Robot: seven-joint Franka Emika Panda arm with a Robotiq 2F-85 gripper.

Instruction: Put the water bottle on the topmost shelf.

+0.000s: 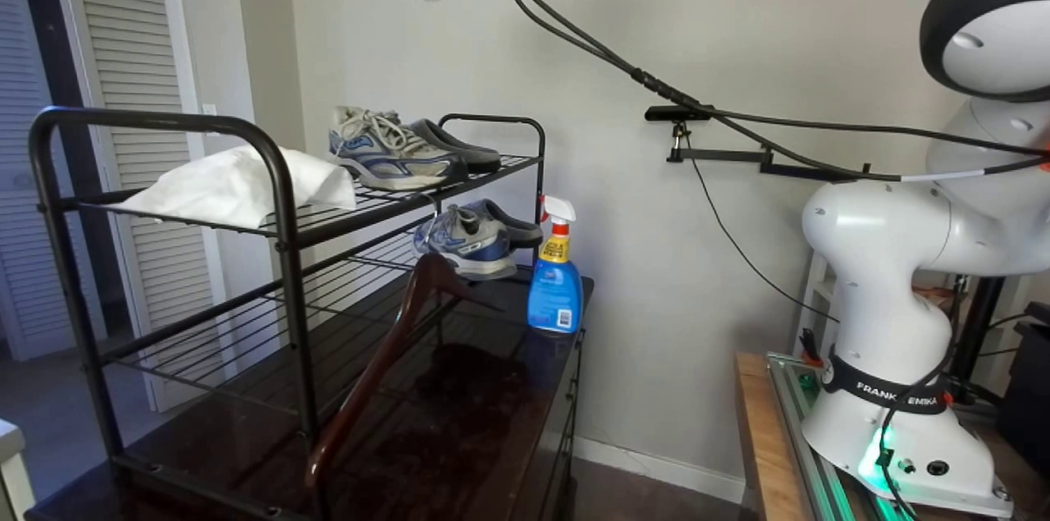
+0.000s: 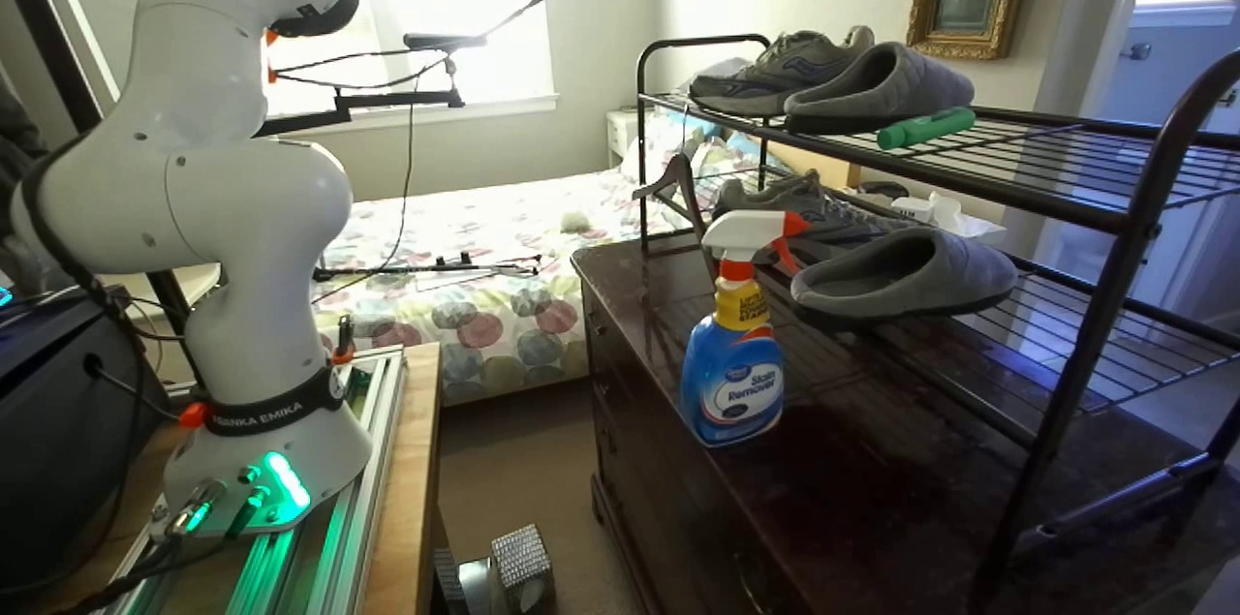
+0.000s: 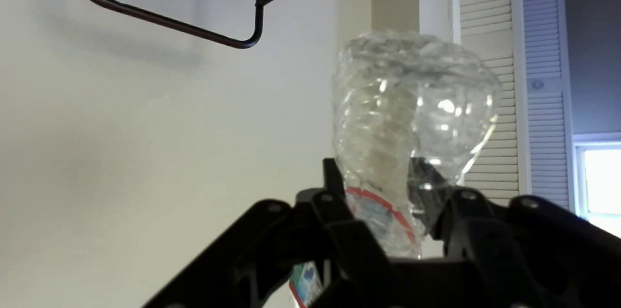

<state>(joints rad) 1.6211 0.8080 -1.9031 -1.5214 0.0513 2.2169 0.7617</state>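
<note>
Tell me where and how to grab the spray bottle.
I'd grip the spray bottle by its yellow neck, coming level from the side away from the rack: it stands upright near the dresser edge, and the neck is narrower than the body.

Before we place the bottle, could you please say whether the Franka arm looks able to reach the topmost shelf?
Probably yes: the gripper, holding the water bottle, hangs higher than the topmost shelf, which has uncovered grid beside the green tube, though the distance is unclear.

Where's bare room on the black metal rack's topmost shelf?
Free: the topmost shelf between the green cylindrical tube, grey fabric slipper and rounded black end rail. Crowded: past the slipper, with the grey laced running shoe and crumpled white sheet.
</note>
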